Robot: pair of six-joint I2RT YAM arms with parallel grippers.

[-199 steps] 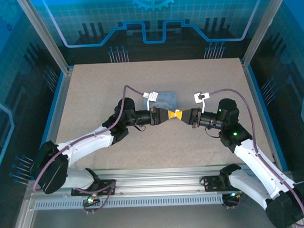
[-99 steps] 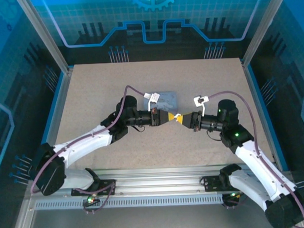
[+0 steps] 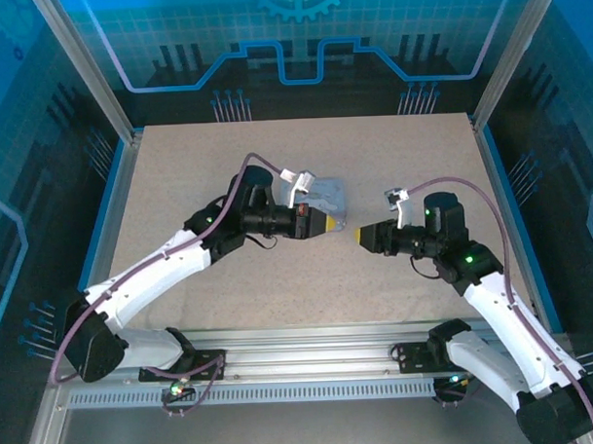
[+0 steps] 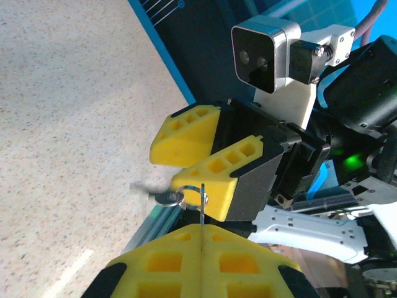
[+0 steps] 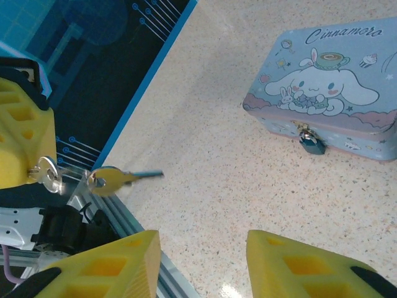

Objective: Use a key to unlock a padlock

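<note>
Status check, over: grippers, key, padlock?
Left gripper shut on one key, another dangling. Right gripper open, empty. Padlock hangs on tin front. Nothing blocking it.

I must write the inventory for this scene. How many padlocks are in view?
1. The padlock hangs on the front wall of the pale blue tin, which stands on the table. Another could be hidden behind the tin.

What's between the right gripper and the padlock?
The stretch from the right gripper to the padlock is bare tabletop in the right wrist view; the key hangs off to the side.
</note>
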